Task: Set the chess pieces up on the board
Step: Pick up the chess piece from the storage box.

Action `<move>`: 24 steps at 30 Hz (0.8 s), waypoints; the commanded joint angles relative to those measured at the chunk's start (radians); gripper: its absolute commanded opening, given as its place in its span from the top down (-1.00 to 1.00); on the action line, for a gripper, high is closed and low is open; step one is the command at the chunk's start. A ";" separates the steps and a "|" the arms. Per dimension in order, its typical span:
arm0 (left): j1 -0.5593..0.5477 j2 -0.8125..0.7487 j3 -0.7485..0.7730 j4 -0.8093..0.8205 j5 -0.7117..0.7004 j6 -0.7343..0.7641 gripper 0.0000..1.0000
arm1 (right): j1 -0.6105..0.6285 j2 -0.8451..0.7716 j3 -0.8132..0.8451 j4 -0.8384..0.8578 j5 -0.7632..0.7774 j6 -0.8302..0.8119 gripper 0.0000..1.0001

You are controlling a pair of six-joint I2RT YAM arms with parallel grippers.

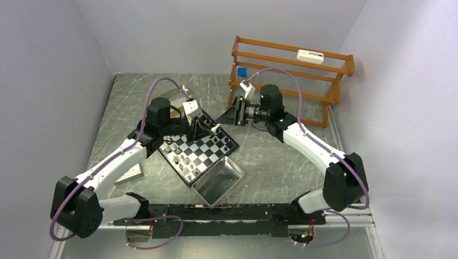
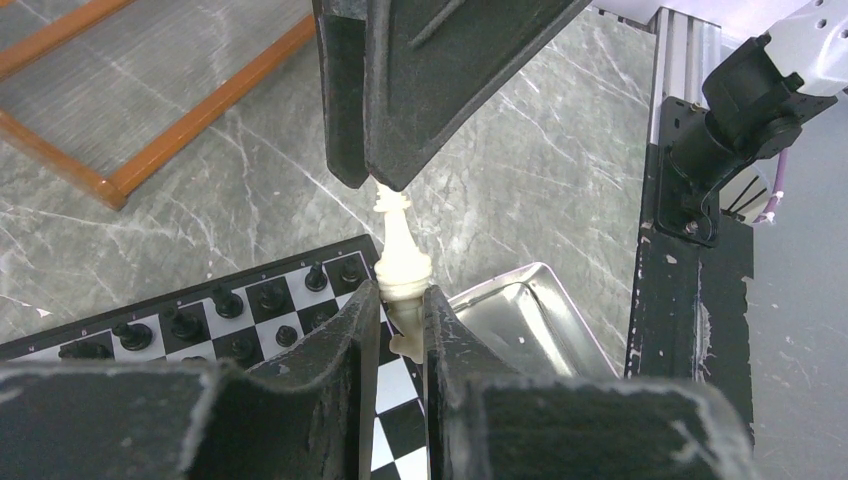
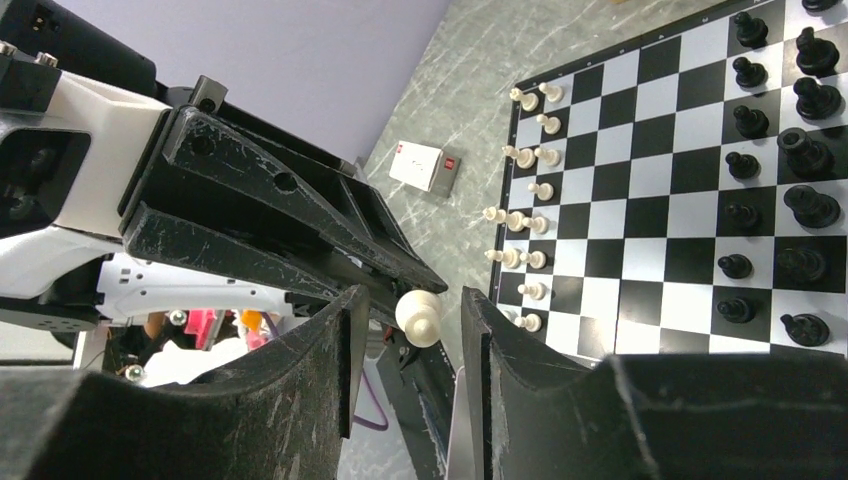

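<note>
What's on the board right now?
Black pieces line one edge of the board, white pieces the opposite edge. In the top view the left gripper covers its far corner.

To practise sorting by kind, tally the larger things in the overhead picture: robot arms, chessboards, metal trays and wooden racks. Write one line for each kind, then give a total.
Robot arms: 2 (left arm, right arm)
Chessboard: 1
Metal tray: 1
Wooden rack: 1
Total: 5
</note>
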 commanded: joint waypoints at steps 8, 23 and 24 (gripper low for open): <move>-0.011 -0.020 -0.009 0.047 0.005 0.040 0.90 | -0.001 0.005 -0.020 0.004 -0.026 0.005 0.40; -0.011 -0.026 -0.011 0.029 -0.057 0.057 0.90 | -0.001 -0.050 -0.046 0.000 0.027 0.004 0.76; -0.011 -0.030 -0.011 0.023 -0.073 0.054 0.90 | 0.000 -0.055 -0.048 -0.002 0.038 0.000 0.77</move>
